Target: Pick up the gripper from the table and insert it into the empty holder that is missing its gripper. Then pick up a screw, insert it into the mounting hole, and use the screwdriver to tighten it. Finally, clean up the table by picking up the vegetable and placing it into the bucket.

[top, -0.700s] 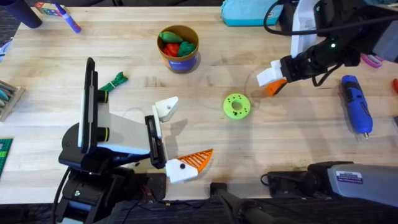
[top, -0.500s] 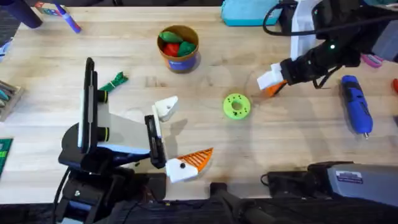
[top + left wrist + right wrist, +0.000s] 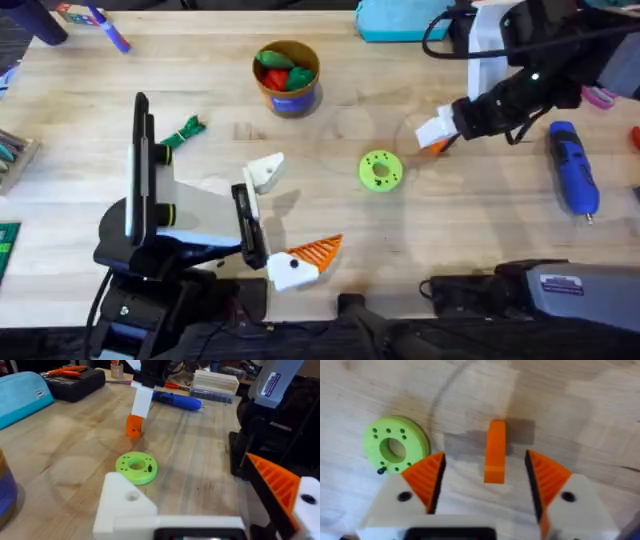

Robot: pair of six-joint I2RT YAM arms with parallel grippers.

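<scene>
Shifted slightly down-table, right pincer (image 3: 485, 480) straddles orange piece (image 3: 495, 451), fingers spread.

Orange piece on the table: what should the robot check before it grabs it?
1. Right gripper open: ok.
2. Orange piece lined up between its two fingers: ok.
3. A gap showing between the piece and each finger: ok.
4. Green disc off to one side, out of the fingers' way: ok.
5. Left gripper open, holding nothing, away from the piece: ok.
6. Fingers low enough to close on the piece: cannot tell.
</scene>
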